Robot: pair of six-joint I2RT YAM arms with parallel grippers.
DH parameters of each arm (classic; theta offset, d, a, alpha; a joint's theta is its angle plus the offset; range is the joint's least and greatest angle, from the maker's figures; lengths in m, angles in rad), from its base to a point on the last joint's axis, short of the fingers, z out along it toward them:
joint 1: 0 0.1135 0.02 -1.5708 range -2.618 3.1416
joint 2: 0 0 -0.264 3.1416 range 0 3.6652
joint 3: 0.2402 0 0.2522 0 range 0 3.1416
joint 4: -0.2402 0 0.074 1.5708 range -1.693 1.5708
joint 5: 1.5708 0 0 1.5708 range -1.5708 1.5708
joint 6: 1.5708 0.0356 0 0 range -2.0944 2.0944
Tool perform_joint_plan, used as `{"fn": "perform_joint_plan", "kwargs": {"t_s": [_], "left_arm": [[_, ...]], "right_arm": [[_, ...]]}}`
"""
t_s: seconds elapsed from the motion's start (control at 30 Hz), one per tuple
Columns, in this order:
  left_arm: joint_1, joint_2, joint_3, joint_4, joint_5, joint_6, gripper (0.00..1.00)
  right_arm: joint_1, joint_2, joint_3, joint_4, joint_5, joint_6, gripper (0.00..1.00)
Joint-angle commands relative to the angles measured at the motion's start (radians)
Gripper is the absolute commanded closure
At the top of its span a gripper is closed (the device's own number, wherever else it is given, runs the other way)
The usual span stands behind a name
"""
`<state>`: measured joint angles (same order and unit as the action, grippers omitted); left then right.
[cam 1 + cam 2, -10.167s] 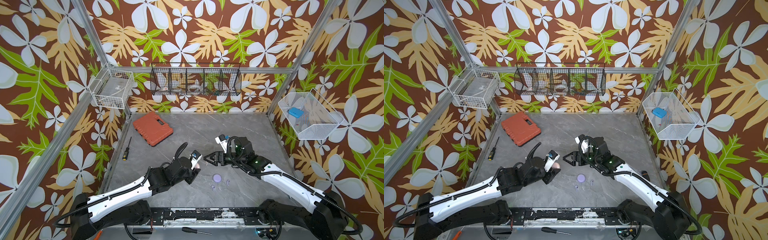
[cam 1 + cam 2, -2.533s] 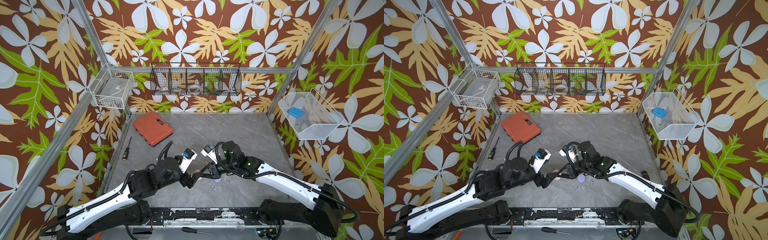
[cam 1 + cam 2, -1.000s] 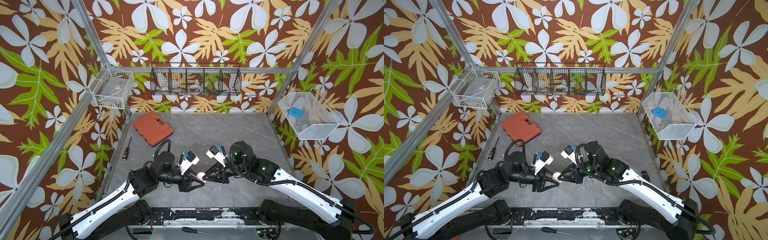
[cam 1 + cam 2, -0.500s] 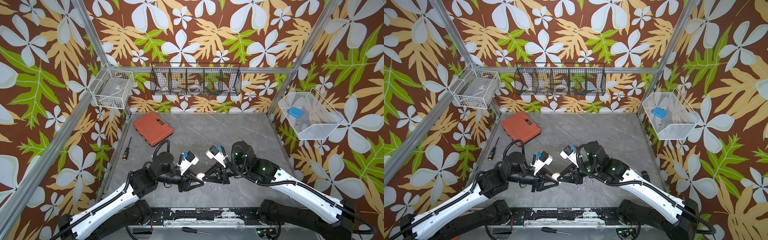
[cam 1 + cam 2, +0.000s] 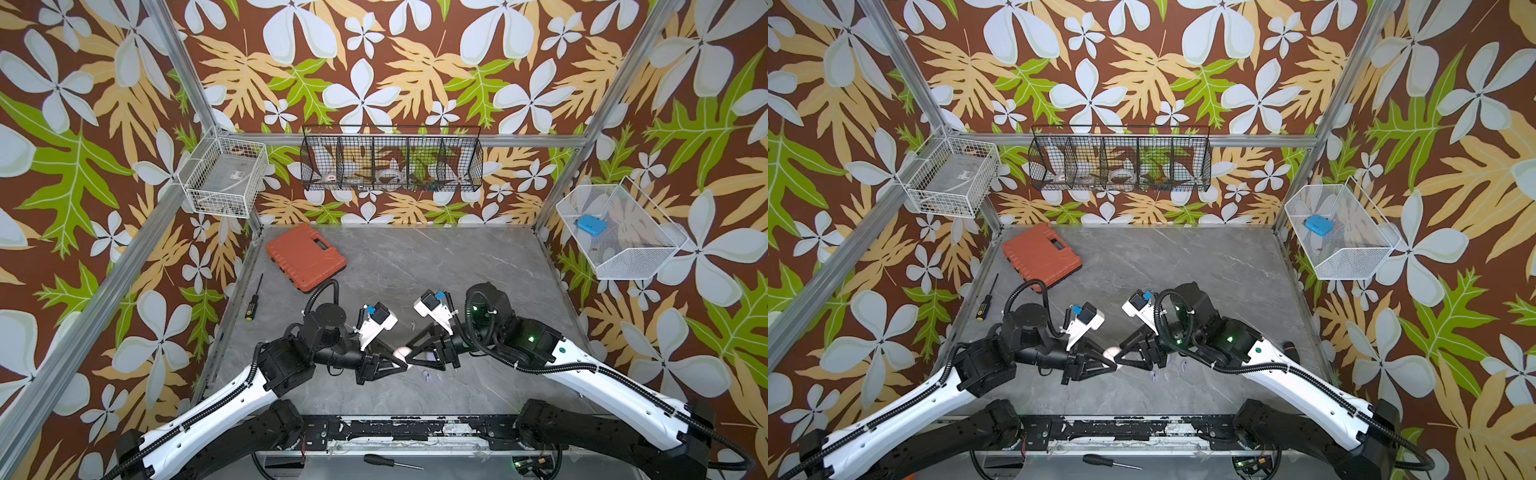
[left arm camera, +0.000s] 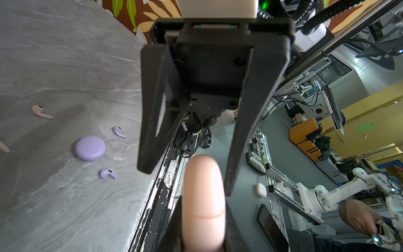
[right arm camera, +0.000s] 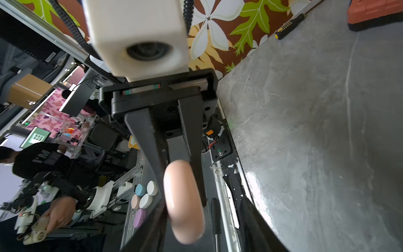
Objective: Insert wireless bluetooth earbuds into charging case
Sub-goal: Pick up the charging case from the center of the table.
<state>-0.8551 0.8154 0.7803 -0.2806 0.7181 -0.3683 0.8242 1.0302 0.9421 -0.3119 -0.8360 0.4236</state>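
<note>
Subject: pale pink charging case (image 7: 183, 203), a round closed shell held edge-on in the air above the desk (image 5: 415, 266), between the two arms.
Left gripper (image 5: 398, 361): jaws clamped on the flat faces of the pink case. The left wrist view shows the lid seam running unbroken across the shell.
Right gripper (image 6: 187, 181): jaws apart, facing the left gripper tip to tip and straddling the same case without pinching it. One finger lies close against the shell; contact cannot be confirmed.
Lavender charging case (image 6: 90, 148): closed, lying flat on the desk.
Lavender earbuds (image 6: 118, 132): two, loose on the desk near the lavender case but apart from it.
Pale pink earbuds (image 6: 41, 111): two, loose on the desk farther from the lavender case, one cut off by the frame edge. No earbud is seated in either case.
Step in hand (judged): a mid-air transfer or regrip of the pink case between the arms, ahead of opening its lid. Insertion has not begun.
Next move (judged): the right jaws must clear the shell without nudging it in the left grip. They can then take the lid at the seam, or the case can go down on the desk, so that it opens before a tiny stemmed pink earbud is picked up.
</note>
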Motion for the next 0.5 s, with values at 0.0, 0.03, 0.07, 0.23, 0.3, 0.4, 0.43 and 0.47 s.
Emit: {"fn": "perform_joint_plan", "kwargs": {"t_s": [0.0,0.03,0.07,0.23,0.3,0.4,0.43,0.47], "left_arm": [[0.004,-0.007,0.015,0.012,-0.037,0.034,1.0],[0.005,-0.012,0.016,0.009,-0.067,0.042,1.0],[0.004,-0.019,0.017,0.007,-0.102,0.048,1.0],[0.004,-0.071,-0.036,0.094,-0.223,0.102,1.0],[0.005,-0.109,-0.102,0.185,-0.267,0.118,1.0],[0.005,-0.191,-0.24,0.359,-0.318,0.152,1.0],[0.004,-0.224,-0.288,0.424,-0.334,0.165,1.0],[0.004,-0.25,-0.328,0.471,-0.347,0.174,1.0]], "right_arm": [[-0.001,-0.028,0.031,-0.07,0.12,-0.073,0.3],[-0.001,-0.041,0.038,-0.082,0.146,-0.085,0.26],[-0.001,-0.05,0.04,-0.085,0.155,-0.091,0.23],[-0.001,-0.102,0.014,-0.039,0.173,-0.095,0.15],[0.002,-0.117,0.001,-0.021,0.19,-0.095,0.14],[0.037,-0.137,-0.017,-0.001,0.266,-0.109,0.12],[0.068,-0.145,-0.025,-0.001,0.32,-0.128,0.11],[0.102,-0.147,-0.025,-0.006,0.377,-0.148,0.11]]}}
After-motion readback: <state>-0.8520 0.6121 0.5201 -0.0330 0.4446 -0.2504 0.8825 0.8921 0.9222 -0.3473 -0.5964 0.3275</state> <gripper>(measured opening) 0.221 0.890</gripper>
